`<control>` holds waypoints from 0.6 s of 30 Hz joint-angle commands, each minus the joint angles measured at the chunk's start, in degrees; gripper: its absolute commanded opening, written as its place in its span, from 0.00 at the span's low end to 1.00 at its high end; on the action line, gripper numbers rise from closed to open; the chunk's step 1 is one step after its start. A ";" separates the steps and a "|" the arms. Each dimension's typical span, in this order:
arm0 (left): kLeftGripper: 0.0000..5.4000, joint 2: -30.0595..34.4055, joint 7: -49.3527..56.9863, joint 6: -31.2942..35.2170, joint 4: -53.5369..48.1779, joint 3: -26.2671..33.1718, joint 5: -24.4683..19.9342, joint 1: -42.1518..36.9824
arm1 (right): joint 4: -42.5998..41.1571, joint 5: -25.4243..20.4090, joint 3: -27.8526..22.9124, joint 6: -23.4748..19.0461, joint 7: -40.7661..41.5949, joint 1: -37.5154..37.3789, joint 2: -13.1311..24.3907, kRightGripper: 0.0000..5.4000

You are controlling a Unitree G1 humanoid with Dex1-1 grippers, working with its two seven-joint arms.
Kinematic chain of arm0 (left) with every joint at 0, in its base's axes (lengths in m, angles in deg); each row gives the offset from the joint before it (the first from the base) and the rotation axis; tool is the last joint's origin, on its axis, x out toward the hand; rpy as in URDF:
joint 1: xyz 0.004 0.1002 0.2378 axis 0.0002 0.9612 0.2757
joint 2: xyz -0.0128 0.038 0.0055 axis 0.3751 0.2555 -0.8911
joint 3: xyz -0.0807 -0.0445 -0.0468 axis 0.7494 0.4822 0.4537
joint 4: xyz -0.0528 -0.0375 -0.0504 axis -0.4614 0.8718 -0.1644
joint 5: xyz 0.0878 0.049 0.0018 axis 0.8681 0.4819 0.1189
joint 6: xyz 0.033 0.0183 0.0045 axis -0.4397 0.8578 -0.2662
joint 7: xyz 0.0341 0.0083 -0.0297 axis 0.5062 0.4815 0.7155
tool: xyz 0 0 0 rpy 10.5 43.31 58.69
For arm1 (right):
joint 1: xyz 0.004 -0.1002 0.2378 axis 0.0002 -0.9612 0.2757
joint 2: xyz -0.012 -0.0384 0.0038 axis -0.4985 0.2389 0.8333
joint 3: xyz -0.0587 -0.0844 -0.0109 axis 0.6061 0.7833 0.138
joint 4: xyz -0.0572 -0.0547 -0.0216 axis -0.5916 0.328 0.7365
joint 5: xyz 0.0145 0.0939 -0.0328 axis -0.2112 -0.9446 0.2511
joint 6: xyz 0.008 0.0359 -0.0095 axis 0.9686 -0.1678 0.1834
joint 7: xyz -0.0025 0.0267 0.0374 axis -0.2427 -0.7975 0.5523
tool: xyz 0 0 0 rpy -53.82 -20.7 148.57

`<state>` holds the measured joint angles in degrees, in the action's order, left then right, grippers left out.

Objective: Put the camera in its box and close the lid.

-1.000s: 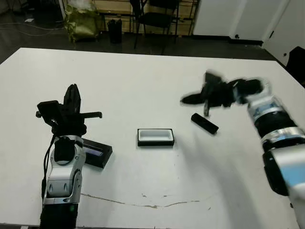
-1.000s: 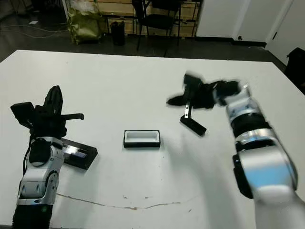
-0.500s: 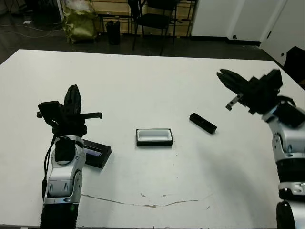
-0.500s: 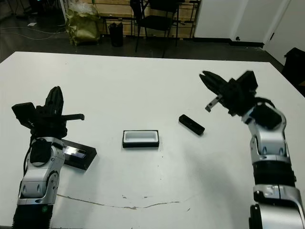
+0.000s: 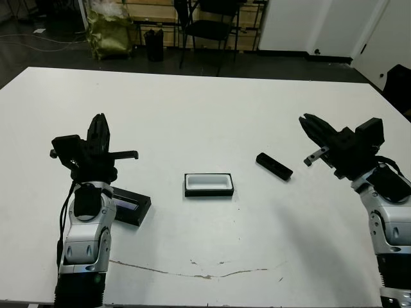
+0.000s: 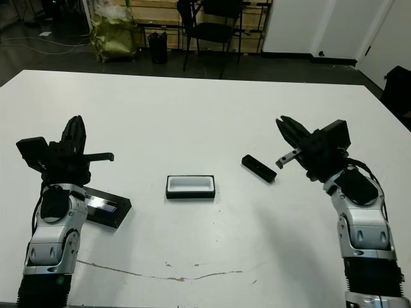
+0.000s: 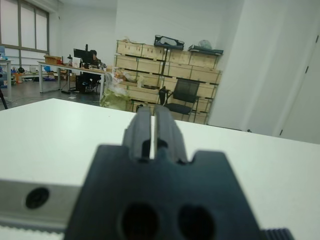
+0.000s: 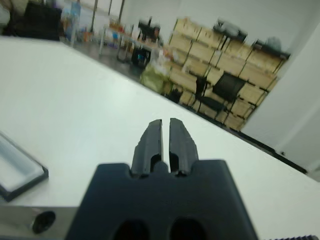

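We see the camera [image 5: 274, 166] lying on the counter [image 5: 192, 115], just left of our right hand [image 5: 307, 122], which is closed and empty. Our left hand [image 5: 98, 123], also closed and empty, hovers above the lid [image 5: 131, 206]; the box [image 5: 209, 184] sits between.
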<state>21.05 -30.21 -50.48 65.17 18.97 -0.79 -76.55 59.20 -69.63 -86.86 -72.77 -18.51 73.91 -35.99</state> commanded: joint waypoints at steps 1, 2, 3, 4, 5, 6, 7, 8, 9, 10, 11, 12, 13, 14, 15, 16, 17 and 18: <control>0.00 -0.12 0.25 1.05 0.52 -0.09 0.41 0.29 | 4.57 4.04 2.33 1.59 0.66 -0.51 2.58 0.00; 0.00 -0.11 0.26 1.19 0.44 -0.07 0.37 0.32 | 7.58 4.96 3.08 2.42 1.12 0.03 3.00 0.02; 0.00 -0.14 0.34 1.42 0.33 -0.04 0.33 0.35 | 10.59 5.55 3.68 3.49 1.66 0.66 3.25 0.04; 0.00 -0.13 0.46 1.56 0.23 -0.03 0.44 0.39 | 13.66 6.12 4.19 4.86 1.98 1.30 3.33 0.07; 0.00 -0.14 0.48 1.52 0.27 0.03 0.43 0.42 | 17.05 6.73 4.68 7.06 2.35 2.07 3.41 0.11; 0.00 -0.13 0.43 1.35 0.36 0.08 0.42 0.46 | 19.95 7.03 4.95 8.93 2.79 2.79 3.34 0.15; 0.00 -0.06 0.32 1.07 0.50 0.11 0.45 0.51 | 22.25 7.38 5.36 10.03 3.26 3.50 3.41 0.19; 0.00 -0.09 0.52 1.31 0.35 0.11 0.60 0.56 | 23.44 8.04 5.87 10.18 3.26 3.98 3.59 0.24; 0.00 -0.13 0.70 1.46 0.25 0.13 0.71 0.60 | 24.18 8.42 6.16 9.89 3.39 4.36 3.68 0.28; 0.00 -0.13 0.71 1.30 0.32 0.15 0.74 0.63 | 25.54 8.12 6.13 10.45 4.12 4.82 3.59 0.32; 0.00 -0.08 0.67 1.17 0.35 0.13 0.79 0.67 | 27.78 7.53 5.90 12.35 5.16 5.41 3.34 0.36; 0.00 -0.02 0.55 0.97 0.44 0.12 0.77 0.69 | 30.27 6.82 5.61 14.29 6.39 6.09 3.08 0.40; 0.00 -0.05 0.39 1.07 0.45 0.20 0.47 0.70 | 33.09 6.70 5.47 16.82 6.95 6.78 2.87 0.44; 0.00 -0.07 0.27 1.16 0.51 0.28 0.22 0.69 | 35.43 7.09 5.60 19.12 7.00 7.40 2.86 0.49; 0.00 -0.08 0.25 1.09 0.66 0.33 0.17 0.67 | 37.75 7.10 5.54 21.01 7.25 8.02 2.72 0.53; 0.00 -0.04 0.08 0.65 1.02 0.38 0.13 0.62 | 39.60 6.66 5.32 21.75 7.69 8.56 2.47 0.57; 0.00 -0.03 0.02 0.40 1.24 0.40 0.15 0.58 | 40.58 6.43 5.25 21.82 7.83 8.87 2.31 0.61; 0.00 -0.03 -0.06 0.16 1.42 0.41 0.14 0.56 | 41.57 6.33 5.24 22.26 8.04 9.17 2.20 0.66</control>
<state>21.03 -30.13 -50.51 65.43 19.20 -0.60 -76.49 98.76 -63.06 -81.40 -51.07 -11.08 82.16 -33.67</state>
